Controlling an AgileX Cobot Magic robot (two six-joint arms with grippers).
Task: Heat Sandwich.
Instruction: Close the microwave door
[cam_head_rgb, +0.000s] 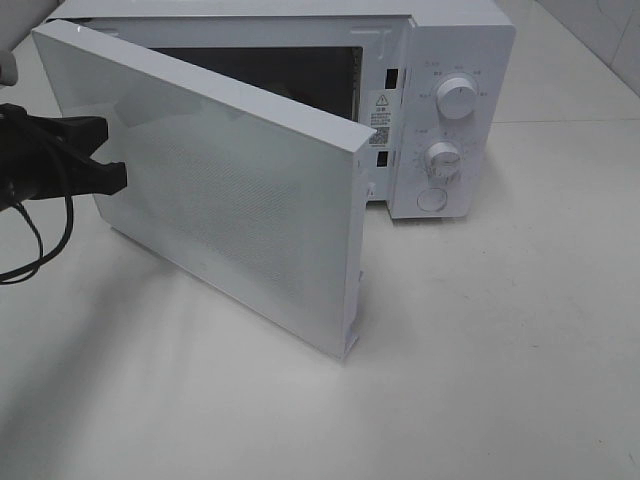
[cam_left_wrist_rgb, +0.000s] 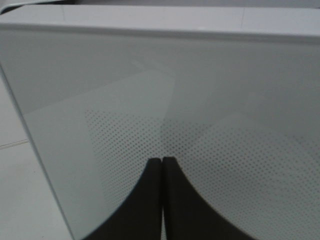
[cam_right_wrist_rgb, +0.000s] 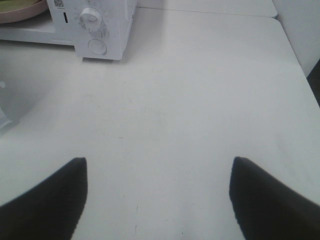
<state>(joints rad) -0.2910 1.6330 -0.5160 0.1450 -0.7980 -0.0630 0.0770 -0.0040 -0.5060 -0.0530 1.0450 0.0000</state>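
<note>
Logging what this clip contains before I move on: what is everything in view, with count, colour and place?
microwave: one, white, back of the table
door: one, white, standing partly open
knobs: two, white, stacked on the microwave's right panel
button: one, white, below the knobs
plate: one, pink, only its edge shows, at the microwave's opening
table: one, white
cable: one, black, beside the left arm
left gripper: black, shut, at the door's outer face
right gripper: black, open, above the table
</note>
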